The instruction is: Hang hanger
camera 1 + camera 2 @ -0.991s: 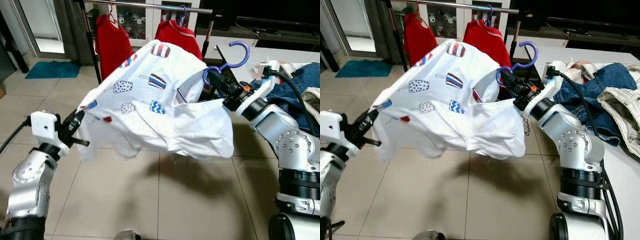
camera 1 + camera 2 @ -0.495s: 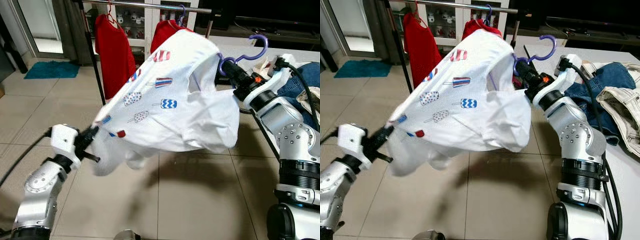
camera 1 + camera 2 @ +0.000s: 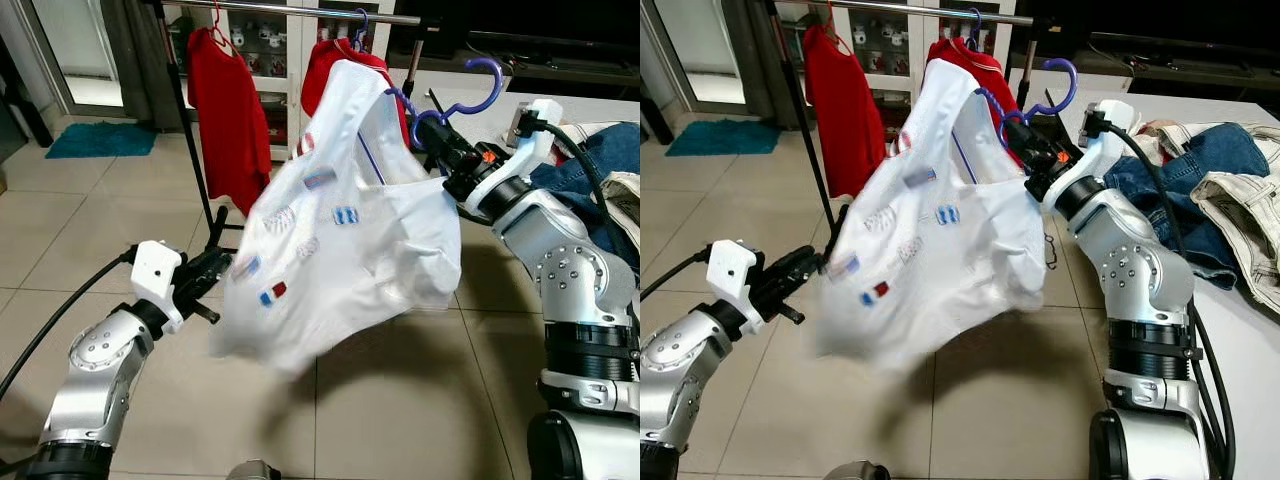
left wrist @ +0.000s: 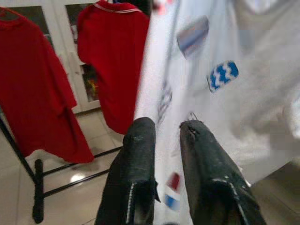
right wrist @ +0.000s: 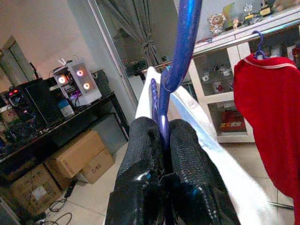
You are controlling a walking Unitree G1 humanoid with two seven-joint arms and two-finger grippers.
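Between the right pincer's (image 5: 161,136) fingers sits the blue hanger (image 5: 180,51), shirt-draped.

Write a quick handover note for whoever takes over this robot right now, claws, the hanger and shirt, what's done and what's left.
Right claw: shut on the purple hanger, held up near the rail.
Left claw: open beside the white shirt's lower edge, not gripping it.
White shirt is on the hanger, drooping freely.
Two red shirts already hang on the rail.
Done: shirt on hanger, lifted.
Left: hook the hanger over the rail, release.
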